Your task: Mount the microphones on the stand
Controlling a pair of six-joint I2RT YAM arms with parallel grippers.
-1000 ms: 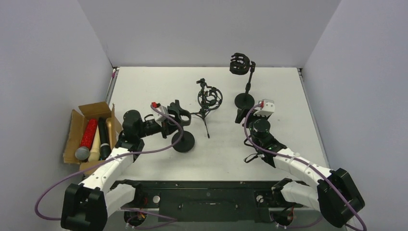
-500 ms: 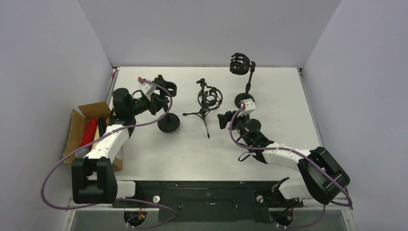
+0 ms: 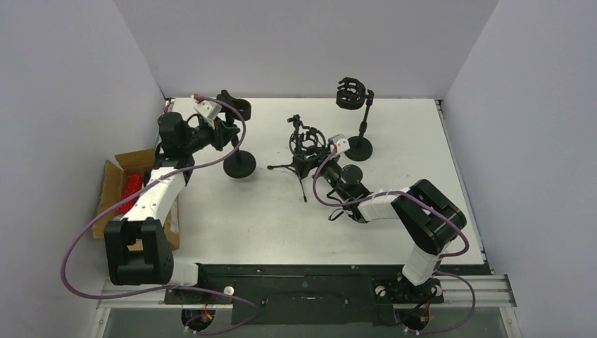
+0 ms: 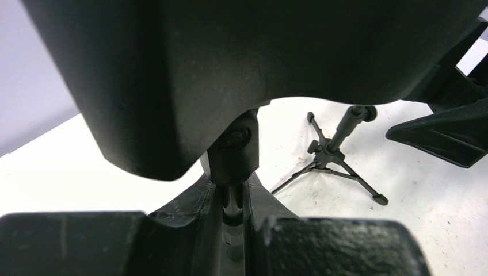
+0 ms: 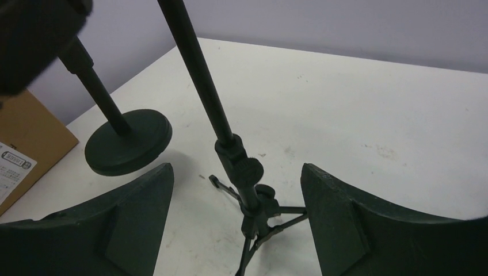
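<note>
While the left claw (image 3: 227, 135) clamps the pole of the round-base stand (image 3: 239, 164) at ten o'clock, right claw (image 5: 237, 184) spread wide at the tripod stand (image 5: 240, 167), desk (image 3: 415, 141) centre

A white tabletop (image 3: 422, 141) fills the middle, its surface scuffed with small dark marks. Plain pale grey walls (image 3: 296, 42) close it in at the far edge and on both sides. An open brown cardboard box (image 3: 130, 160) sits at the left edge, flaps spread, partly off the tabletop; a white printed label (image 5: 14, 160) is stuck on its side. A black metal frame (image 3: 303, 282) runs along the near edge.
</note>
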